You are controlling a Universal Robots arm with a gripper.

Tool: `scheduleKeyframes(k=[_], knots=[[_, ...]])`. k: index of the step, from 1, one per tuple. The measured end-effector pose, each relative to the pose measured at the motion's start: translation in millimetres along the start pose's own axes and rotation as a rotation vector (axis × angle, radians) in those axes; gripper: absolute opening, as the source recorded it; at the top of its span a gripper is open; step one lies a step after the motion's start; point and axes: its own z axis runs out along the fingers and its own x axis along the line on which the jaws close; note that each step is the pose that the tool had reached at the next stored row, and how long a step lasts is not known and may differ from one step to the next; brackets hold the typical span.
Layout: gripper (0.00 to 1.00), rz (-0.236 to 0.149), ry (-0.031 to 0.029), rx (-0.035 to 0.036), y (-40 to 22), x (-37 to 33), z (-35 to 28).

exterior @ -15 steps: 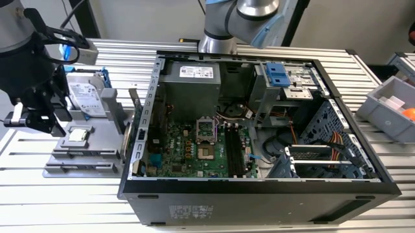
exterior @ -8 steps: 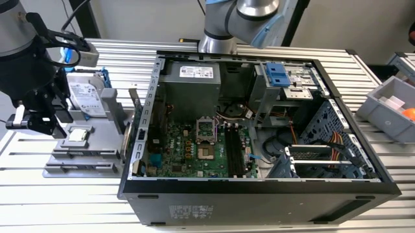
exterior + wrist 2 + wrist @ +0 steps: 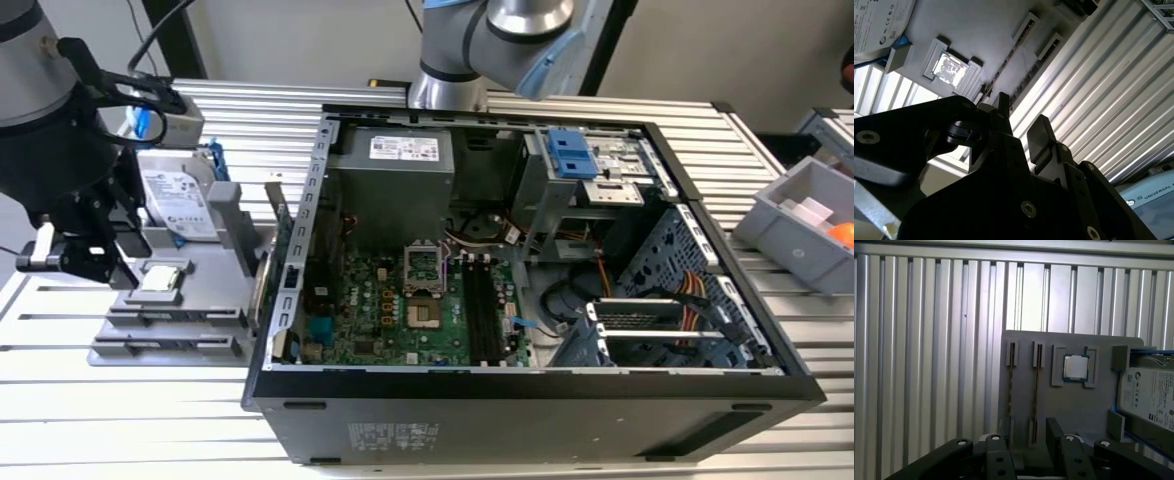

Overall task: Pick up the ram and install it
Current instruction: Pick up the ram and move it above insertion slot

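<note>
**Open fingers above the holder, ram not yet taken**

A ribbed metal surface (image 3: pixel 134 430) carries an open computer case (image 3: pixel 534 410). The black motherboard slots (image 3: pixel 483 300) inside it appear unfilled. Beside the case, toward the surface's edge at the exterior view's left, a grey holder (image 3: pixel 1079 410) is laid, with a hard drive (image 3: pixel 1151 395) set at one end.

The fingers (image 3: pixel 1055 430) are spread apart with nothing between them and are hung above the holder's opposite end. There the ram (image 3: pixel 1011 382) is stood on edge in a narrow slot, so that just a thin dark strip is seen. A second strip (image 3: pixel 1036 387) is lodged in the neighbouring slot. A small processor chip (image 3: pixel 1075 367) is seated between those slots and the drive.

With the two slots so near each other, a slot wall could be struck or both sticks caught if the descent were misaligned. A stick pinched off-centre could be tilted and jammed on lifting.

In the first wrist view both strips run out ahead of the gap between the fingers, apart from them. Which of the two is aimed at cannot be told.
</note>
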Motion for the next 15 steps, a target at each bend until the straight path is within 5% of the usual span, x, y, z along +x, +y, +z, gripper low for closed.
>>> scheduleKeyframes(k=[15], knots=[[1.00,0.000,0.0028,-0.0005,0.0,0.1,14.3]])
